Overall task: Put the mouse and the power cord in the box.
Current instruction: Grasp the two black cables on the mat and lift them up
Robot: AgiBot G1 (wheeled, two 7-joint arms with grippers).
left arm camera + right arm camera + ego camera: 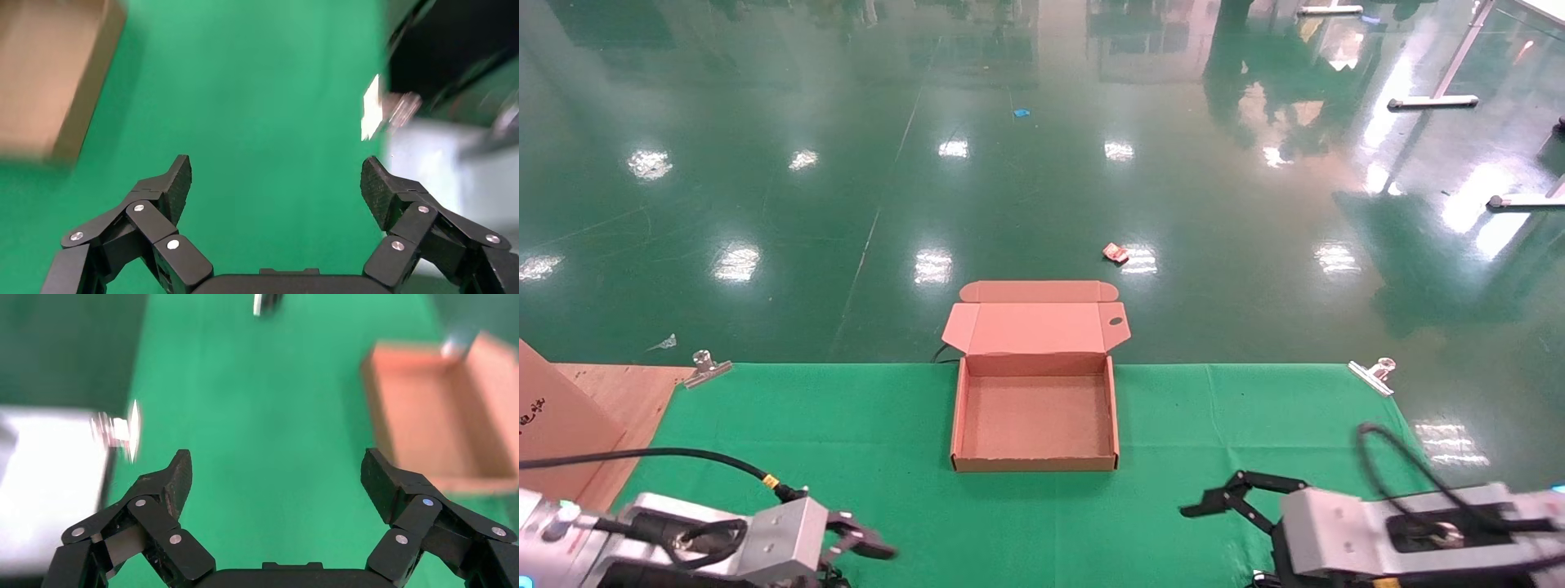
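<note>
You are looking at the open, empty box [1034,412] lying ahead, between your left hand [858,541] and right hand [1214,498], both gaping wide, gripping nothing.

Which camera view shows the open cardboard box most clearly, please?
The head view: the box sits whole at the middle of the green cloth, lid open, inside bare. The right wrist view shows it only blurred, to one side. The left wrist view shows a blurred brown shape at its edge; I cannot tell if it is the box.
</note>
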